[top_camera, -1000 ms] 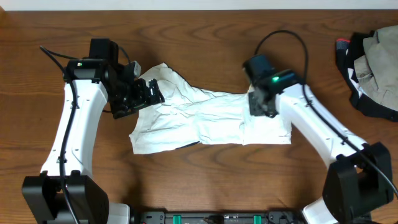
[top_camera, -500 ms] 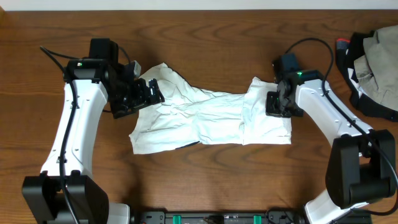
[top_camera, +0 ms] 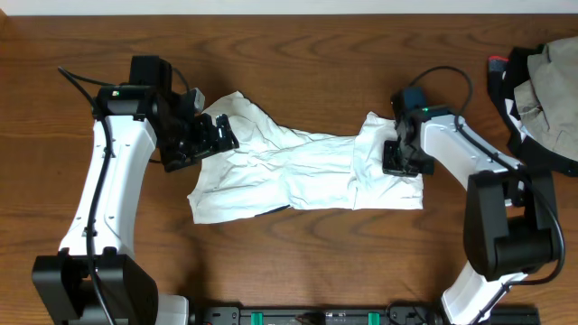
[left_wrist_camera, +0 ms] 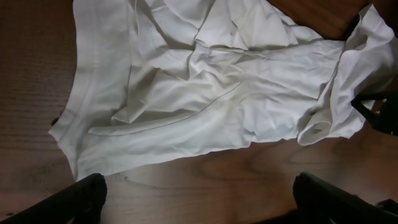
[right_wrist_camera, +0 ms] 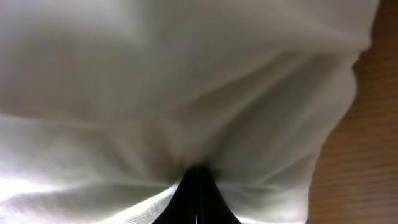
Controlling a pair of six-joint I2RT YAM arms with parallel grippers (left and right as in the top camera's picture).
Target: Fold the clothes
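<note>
Right gripper (top_camera: 398, 159): jaws closed, pinching fold of white shirt (top_camera: 298, 167) at its right end; cloth bunches into creases at jaw tips. Left gripper (top_camera: 215, 137): jaws spread wide, empty, above shirt's left end. Shirt crumpled, spread across middle of desk (top_camera: 298, 54). Pile of dark and beige clothing (top_camera: 542, 99) at desk's right edge, well apart.
</note>
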